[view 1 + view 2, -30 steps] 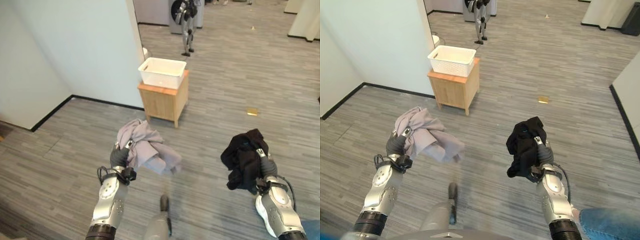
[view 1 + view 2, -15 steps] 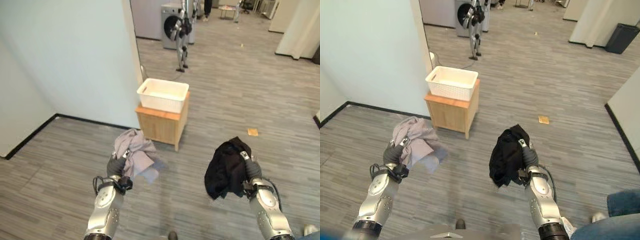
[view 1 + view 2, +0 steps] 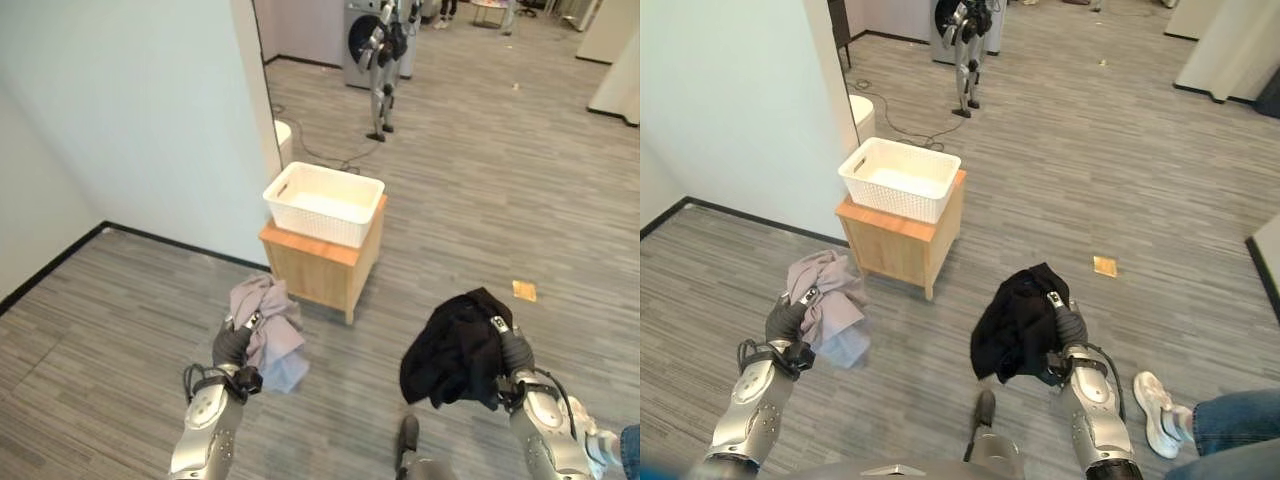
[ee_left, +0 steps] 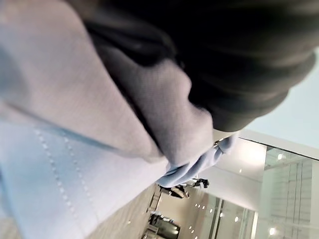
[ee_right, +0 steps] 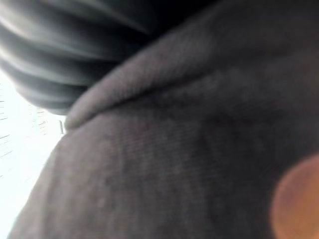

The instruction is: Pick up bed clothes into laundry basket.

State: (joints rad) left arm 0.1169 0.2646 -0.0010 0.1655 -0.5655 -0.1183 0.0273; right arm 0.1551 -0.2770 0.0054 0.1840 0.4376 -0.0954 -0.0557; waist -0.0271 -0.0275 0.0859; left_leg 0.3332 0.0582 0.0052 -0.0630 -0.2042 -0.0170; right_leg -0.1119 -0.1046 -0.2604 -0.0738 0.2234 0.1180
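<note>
My left hand is shut on a bundle of light grey and pale blue cloth that hangs above the floor; up close the grey cloth drapes right over the left wrist camera. A bunched black garment is gripped in my right hand, and the same black cloth covers the right wrist view. The white laundry basket stands ahead on a small wooden cabinet, beyond both hands, and I see nothing inside it.
A white wall and its corner run along the left, right beside the cabinet. Another humanoid robot stands by a washing machine far ahead. A small yellow scrap lies on the floor. A person's shoe and jeans show at lower right.
The camera has moved forward, so the basket and cabinet stand closer and larger. Both hands still hold their cloth bundles; the grey one hangs lower and tighter.
</note>
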